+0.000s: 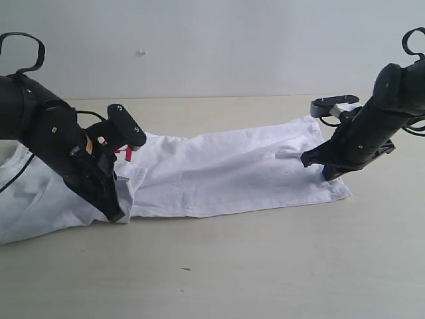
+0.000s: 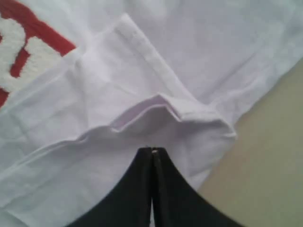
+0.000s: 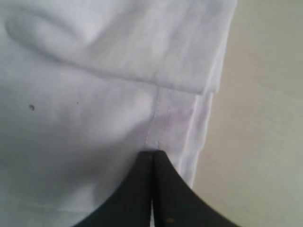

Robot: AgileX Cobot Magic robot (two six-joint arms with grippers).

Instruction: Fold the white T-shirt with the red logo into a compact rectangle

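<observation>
- The surface is pale beige and matte. A plain light wall rises behind it at 12 o'clock.
- The white T-shirt lies flat as a long band from 9 to 3 o'clock. The red logo peeks out near the 9 o'clock end.
- Left tool: jaws together, tips on a hemmed fold.
- Right tool: jaws together on the 3 o'clock hem. I cannot tell whether either tool pinches cloth.

Wall: pale grey, rising plain behind; table: beige, matte, spreading wide; light: falling soft, even.
</observation>
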